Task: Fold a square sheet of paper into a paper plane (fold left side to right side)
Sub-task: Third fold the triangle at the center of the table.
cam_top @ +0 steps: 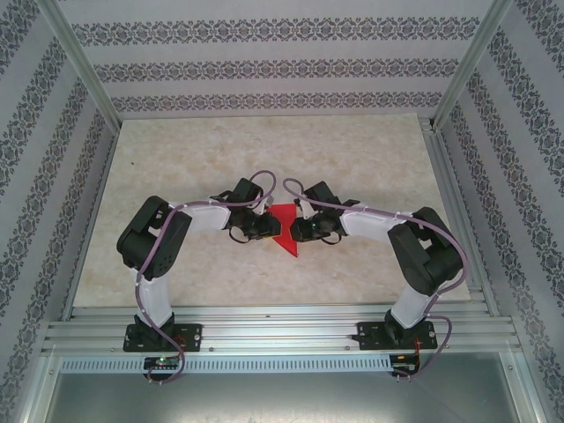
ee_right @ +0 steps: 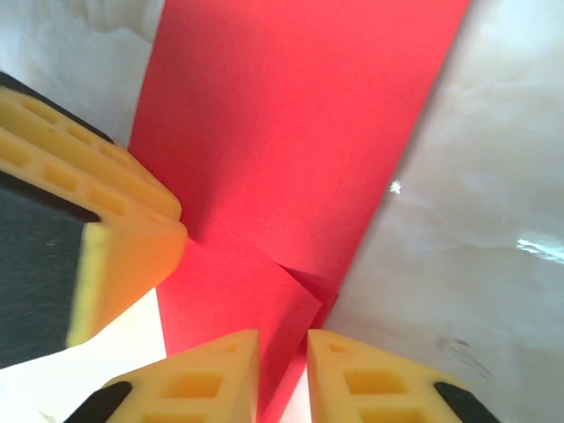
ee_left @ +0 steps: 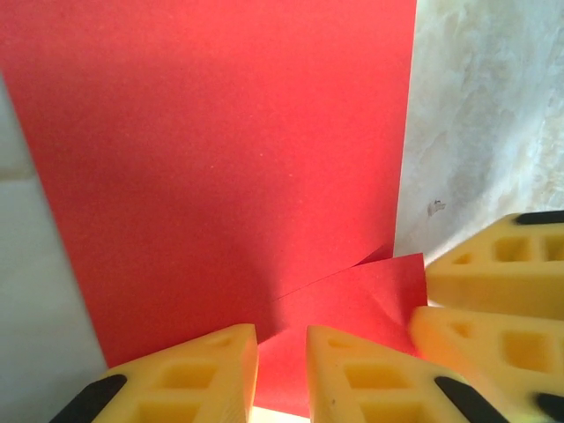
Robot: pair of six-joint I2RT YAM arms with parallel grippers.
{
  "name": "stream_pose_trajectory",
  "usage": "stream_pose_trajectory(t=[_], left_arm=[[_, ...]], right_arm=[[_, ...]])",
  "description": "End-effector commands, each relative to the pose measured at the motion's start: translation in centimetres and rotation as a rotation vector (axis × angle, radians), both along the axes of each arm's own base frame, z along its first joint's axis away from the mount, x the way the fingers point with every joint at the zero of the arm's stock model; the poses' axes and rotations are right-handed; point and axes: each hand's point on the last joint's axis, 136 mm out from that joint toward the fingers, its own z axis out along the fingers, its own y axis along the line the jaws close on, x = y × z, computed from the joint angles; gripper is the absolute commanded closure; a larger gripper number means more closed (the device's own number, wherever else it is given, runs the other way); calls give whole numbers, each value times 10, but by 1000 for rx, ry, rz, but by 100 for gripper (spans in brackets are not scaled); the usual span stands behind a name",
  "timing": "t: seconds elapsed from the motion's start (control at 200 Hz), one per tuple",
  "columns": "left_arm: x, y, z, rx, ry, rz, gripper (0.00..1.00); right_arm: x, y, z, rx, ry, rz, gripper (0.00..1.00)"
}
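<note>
red paper plane [cam_top: 287,234] lies mid-table [cam_top: 352,159] between my arms. my left gripper [ee_left: 280,342] and right gripper [ee_right: 282,342] are narrowly parted, gripping nothing i can see; i'd press evenly along the crease.

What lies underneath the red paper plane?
Only the pale marbled table shows, around the paper plane. The patch beneath is hidden by the red sheet itself.

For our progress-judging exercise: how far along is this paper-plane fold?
Done: the paper plane is partly folded to a point, with an overlapping flap at its near end. In hand: left gripper and right gripper sit over it, jaws slightly apart, apparently pinching nothing. Left: the broad flat panel probably needs narrowing folds.
</note>
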Motion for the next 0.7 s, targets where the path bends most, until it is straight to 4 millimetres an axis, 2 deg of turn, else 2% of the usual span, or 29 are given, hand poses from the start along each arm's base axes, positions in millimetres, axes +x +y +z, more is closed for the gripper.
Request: stream_pose_trajectory(t=[0.0, 0.115, 0.235, 0.4, 0.515, 0.694], left_arm=[[-24, 25, -41, 144, 74, 5, 76], [-23, 25, -41, 138, 73, 8, 76], [-22, 23, -39, 133, 70, 8, 76], [-21, 24, -39, 137, 65, 6, 77], [-21, 24, -39, 139, 63, 7, 77], [-20, 23, -38, 138, 61, 8, 77]], right_arm=[[8, 0, 36, 46, -59, -33, 77], [-6, 9, 49, 136, -33, -42, 78], [-24, 27, 51, 232, 26, -52, 81], [-42, 43, 30, 273, 117, -57, 84], [-47, 39, 13, 234, 145, -67, 84], [-47, 35, 2, 198, 162, -76, 84]])
